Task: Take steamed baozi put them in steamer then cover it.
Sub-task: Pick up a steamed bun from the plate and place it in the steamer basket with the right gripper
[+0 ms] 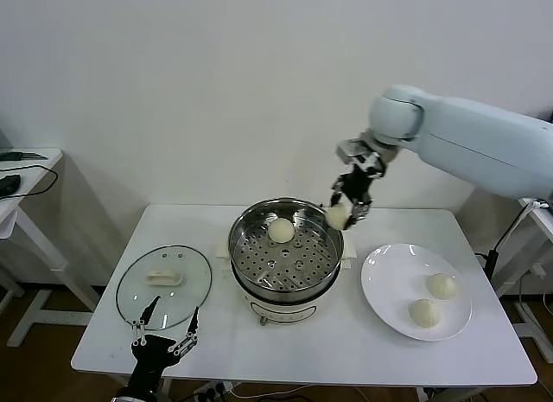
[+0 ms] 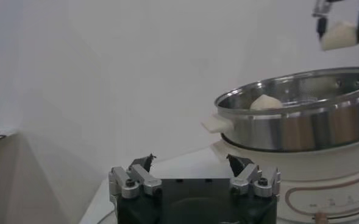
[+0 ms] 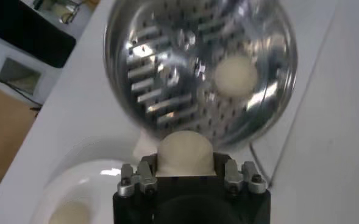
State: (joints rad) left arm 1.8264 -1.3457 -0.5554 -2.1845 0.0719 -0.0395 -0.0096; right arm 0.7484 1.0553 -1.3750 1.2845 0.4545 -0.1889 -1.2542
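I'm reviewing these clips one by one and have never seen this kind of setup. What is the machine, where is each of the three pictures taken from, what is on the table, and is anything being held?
It is a two-armed robot at a white table. The wide picture comes from its head; the other two from cameras on its wrists.

On the table stand a steel steamer with one baozi inside, a glass lid on the robot's left, and a white plate with two more baozi.

The right gripper holds a fourth bun above the steamer's rim. The left gripper waits open near the lid, holding nothing.
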